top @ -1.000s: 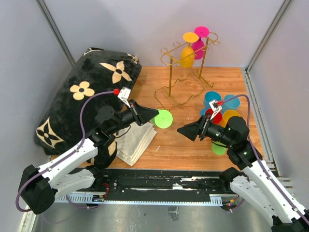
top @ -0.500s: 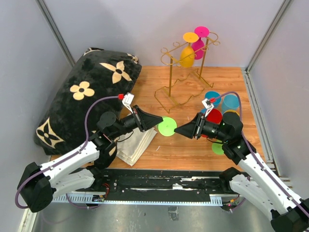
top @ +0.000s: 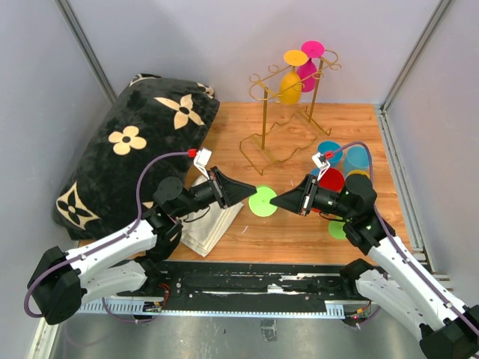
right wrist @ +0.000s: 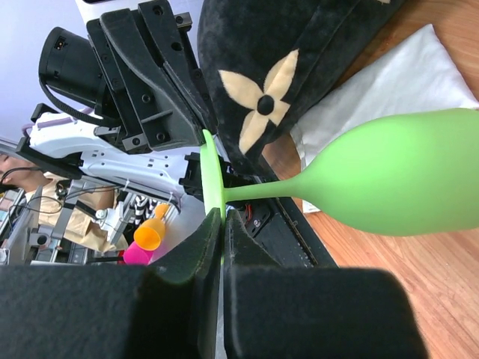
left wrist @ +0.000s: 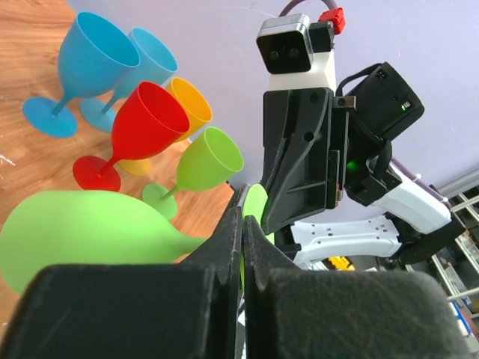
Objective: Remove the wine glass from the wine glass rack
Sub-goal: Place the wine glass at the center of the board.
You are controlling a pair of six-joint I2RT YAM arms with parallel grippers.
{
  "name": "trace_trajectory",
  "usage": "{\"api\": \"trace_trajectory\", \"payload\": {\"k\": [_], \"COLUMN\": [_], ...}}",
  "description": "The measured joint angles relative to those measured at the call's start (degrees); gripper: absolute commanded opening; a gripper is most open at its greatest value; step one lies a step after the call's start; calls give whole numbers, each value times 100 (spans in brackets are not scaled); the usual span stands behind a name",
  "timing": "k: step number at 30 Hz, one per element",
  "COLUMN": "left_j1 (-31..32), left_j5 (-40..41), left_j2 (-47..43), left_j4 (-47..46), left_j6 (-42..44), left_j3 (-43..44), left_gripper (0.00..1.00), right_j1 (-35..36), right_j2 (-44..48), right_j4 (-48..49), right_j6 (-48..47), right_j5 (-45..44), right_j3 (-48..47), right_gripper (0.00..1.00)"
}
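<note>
Over the near-middle wooden table (top: 299, 228), left gripper (top: 254, 192) and right gripper (top: 275, 200) both pinch the foot of the green wine glass (top: 263, 203); white cloth (top: 213, 221) near left, loose glasses (top: 340, 168) right. Far centre stands the wine glass rack (top: 263, 123); grey walls (top: 209, 45) hem three sides.

Wooden table (top: 299, 232) — to your left lie a black flowered cushion (top: 135, 142) and, touching it, a folded white cloth (top: 209, 221); at the back stands the wine glass rack (top: 263, 123) — to your right, clustered coloured goblets (top: 334, 180).
</note>
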State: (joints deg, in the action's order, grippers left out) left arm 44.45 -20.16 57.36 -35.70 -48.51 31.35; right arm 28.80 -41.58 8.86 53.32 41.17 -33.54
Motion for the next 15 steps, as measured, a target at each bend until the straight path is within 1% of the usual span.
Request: {"api": "trace_trajectory", "payload": {"k": [4,7,9,10,12,15], "left_j1": [0,11,42,61,114,195], "left_j5": [-24,-142,-232,-278,-361,-448], "left_j2": [0,2,2,2,0,0], "left_j4": [-33,-31,-22,-13,11,96], "left_j6": [9,22,48,61,87,138], "left_j3": [-24,-31,-31,-31,-31,-31], "left_gripper": [22,34,41,44,47,47], "right_j1": [0,0,0,0,0,0], "right_j2": [15,63,116,144,199,249], "right_j4": [31,24,-2,-17,-50,-122], "right_j6": [37,26,-24,-63,-149,-278], "right_j5": [7,-7,-22,-31,-61,-96], "right_j3": [20,42,42,42,42,42], "right_gripper": [1,1,1,1,1,1]}}
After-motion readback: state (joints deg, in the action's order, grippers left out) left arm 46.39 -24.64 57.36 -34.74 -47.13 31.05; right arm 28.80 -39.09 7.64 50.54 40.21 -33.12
